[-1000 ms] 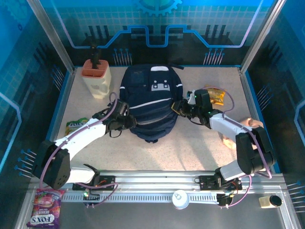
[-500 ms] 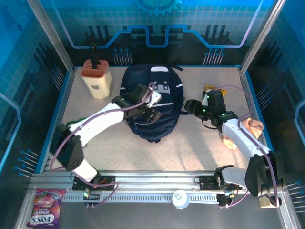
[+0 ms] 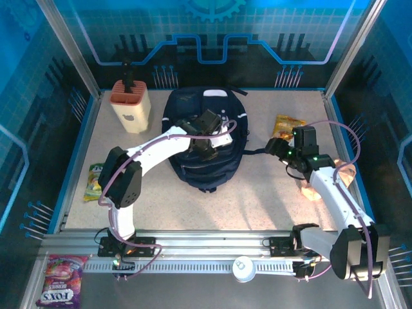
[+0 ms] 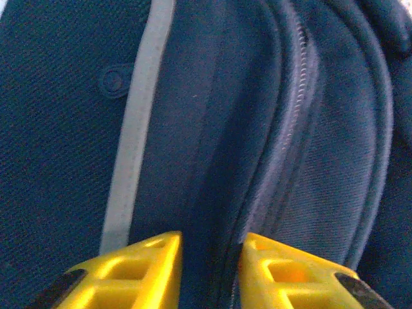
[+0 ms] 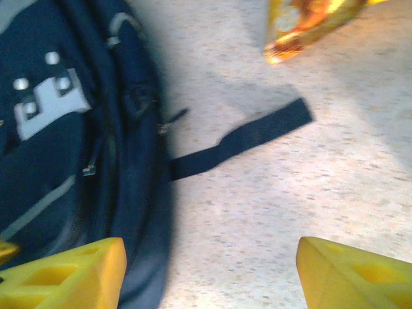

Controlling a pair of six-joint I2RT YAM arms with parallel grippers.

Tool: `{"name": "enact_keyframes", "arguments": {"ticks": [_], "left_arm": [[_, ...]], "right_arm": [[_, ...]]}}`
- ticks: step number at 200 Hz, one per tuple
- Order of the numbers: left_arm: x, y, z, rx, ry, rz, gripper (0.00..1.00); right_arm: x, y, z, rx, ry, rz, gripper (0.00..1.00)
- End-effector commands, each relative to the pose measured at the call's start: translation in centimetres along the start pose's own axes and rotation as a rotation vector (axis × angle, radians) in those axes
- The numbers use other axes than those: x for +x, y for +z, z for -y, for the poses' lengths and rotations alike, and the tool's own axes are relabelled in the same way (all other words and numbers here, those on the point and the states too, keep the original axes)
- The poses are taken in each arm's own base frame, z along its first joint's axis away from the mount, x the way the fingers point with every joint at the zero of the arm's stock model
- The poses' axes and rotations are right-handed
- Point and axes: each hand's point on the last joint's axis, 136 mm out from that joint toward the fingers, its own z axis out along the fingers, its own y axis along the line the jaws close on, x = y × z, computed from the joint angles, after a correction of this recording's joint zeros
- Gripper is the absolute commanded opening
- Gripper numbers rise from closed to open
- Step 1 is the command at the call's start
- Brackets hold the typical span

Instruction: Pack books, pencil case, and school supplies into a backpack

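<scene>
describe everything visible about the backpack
The backpack is large, navy woven fabric with thin pale stripes, white patches near its top, a snap button and curved zippers that look closed. It lies flat on the speckled table, top toward the far wall. A black strap trails from its right side across the table. The left gripper rests on its front, fingers either side of a zippered fold; whether it pinches is unclear. The right gripper is open beside it, not touching.
</scene>
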Motion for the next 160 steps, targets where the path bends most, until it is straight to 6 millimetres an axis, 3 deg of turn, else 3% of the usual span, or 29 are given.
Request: {"name": "enact_keyframes", "arguments": {"ticks": [1,18,41,66,82,112,121,126,160], "left_arm": [[-1.0,-1.0,-1.5,-0.050,-0.007,0.029,0.12],[-1.9,-2.4,-1.7,-0.058,-0.025,0.084,0.00],[-2.9,-4.6,-2.5,-0.098,-0.065,0.158,0.00],[-4.0,-7.2,-3.1,-0.124,-0.120,0.257,0.00],[-4.7,-8.8,-3.2,-0.122,-0.158,0.315,0.00],[-5.6,-10.7,-3.7,-0.122,-0.215,0.377,0.00],[-5.8,-11.1,-3.9,-0.125,-0.227,0.389,0.00],[-5.9,-11.3,-3.9,-0.123,-0.232,0.394,0.00],[-6.3,-11.8,-4.2,-0.124,-0.252,0.418,0.00]], "right_arm": [[-0.1,-1.3,5.3,0.231,0.052,0.017,0.73],[-0.5,-2.3,9.0,0.389,0.082,0.045,0.75],[-0.9,-3.6,14.0,0.597,0.118,0.071,0.79],[-1.0,-3.4,17.4,0.719,0.145,0.040,0.81],[-1.1,-2.4,18.3,0.733,0.151,0.008,0.82],[-1.6,0.9,18.3,0.684,0.127,-0.085,0.86],[-0.8,2.0,18.8,0.691,0.129,-0.136,0.88],[-1.7,2.4,18.4,0.680,0.125,-0.131,0.88],[-0.1,4.9,19.7,0.710,0.126,-0.235,0.87]]}}
